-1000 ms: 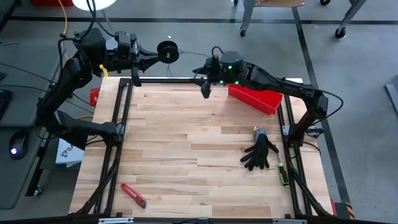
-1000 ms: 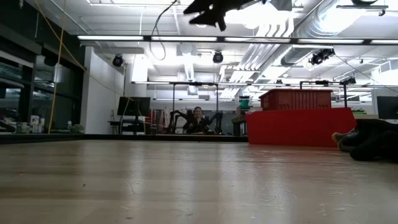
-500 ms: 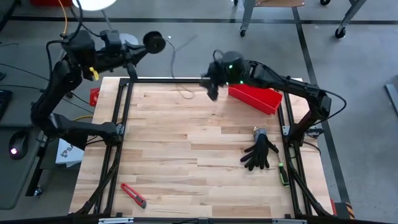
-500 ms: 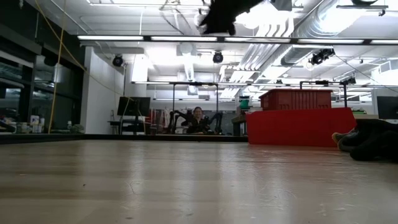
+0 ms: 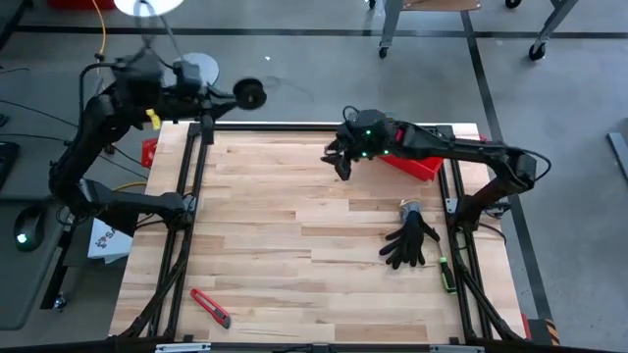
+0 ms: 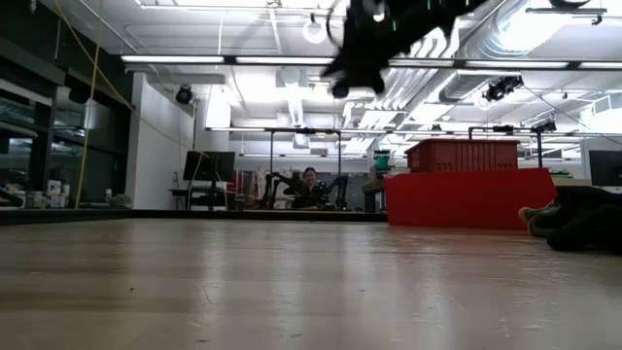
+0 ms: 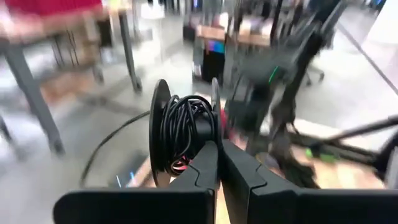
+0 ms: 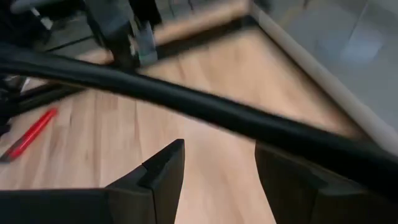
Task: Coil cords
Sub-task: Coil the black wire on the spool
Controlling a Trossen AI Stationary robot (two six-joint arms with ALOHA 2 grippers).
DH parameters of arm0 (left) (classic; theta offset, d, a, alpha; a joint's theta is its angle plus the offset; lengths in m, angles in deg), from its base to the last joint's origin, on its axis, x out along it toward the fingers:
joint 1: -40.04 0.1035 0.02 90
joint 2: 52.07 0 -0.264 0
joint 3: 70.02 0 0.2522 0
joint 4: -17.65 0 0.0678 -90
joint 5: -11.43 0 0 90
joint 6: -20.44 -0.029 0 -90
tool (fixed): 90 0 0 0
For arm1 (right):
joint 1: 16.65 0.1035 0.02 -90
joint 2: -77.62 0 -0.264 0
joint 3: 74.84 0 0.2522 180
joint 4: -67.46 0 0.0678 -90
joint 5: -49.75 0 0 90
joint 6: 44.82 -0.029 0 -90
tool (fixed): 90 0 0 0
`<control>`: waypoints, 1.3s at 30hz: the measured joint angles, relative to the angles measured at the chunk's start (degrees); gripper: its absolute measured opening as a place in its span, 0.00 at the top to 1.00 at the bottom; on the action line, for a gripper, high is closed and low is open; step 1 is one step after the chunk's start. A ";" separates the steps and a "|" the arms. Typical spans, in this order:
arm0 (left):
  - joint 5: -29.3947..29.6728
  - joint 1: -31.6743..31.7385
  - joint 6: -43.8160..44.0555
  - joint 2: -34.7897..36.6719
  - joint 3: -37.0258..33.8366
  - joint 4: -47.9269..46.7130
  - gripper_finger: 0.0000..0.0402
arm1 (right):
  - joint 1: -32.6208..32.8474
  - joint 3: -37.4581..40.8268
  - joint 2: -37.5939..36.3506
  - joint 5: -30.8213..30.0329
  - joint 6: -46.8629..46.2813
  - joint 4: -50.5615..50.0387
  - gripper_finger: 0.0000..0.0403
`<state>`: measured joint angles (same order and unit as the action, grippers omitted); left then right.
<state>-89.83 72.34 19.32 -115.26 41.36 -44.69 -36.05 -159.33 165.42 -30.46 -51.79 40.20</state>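
- Your left gripper [image 7: 217,158] has its fingers pressed together on the rim of the spool [image 5: 249,95], holding it out past the table's [image 5: 294,294] far-left corner, over the floor.
- In the left wrist view the spool [image 7: 183,134] sits just ahead of the fingertips, with black cord [image 7: 180,127] already wound thick round its core. A good part of the coiling looks done.
- A thin loose strand seems to trail off the spool over the floor; I can't trace where it ends, so I can't say how much is left to wind.
- Your right gripper [image 5: 340,162] hangs above the table's far edge, well apart from the spool, fingers [image 8: 163,163] part open and nothing between them.
- Elsewhere on the table lie the red bin [image 5: 417,162], a black glove [image 5: 410,240] and a red cutter [image 5: 210,307], none of them in play.
- Left to do, by my reckoning: catch the free strand with the empty gripper and feed it on.
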 joint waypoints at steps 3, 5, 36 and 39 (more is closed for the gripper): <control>-0.27 0.00 2.28 -1.41 -0.02 -5.32 0.99 | 1.96 -7.87 -0.27 -4.99 8.64 -3.89 0.53; -0.70 -0.27 1.92 -2.25 -0.02 -7.74 0.99 | 2.37 -13.64 -0.23 -7.83 14.25 -6.77 0.53; -5.23 -4.28 0.65 -10.31 -0.04 4.44 0.99 | 0.33 -25.93 2.92 0.55 12.93 -15.40 0.53; -2.87 -4.35 0.73 -10.30 -0.02 8.33 0.99 | 2.90 -25.94 2.92 -3.67 11.11 -14.92 0.53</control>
<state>-92.70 67.98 20.05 -125.56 41.34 -36.36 -33.14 -185.27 168.34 -34.13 -40.68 25.28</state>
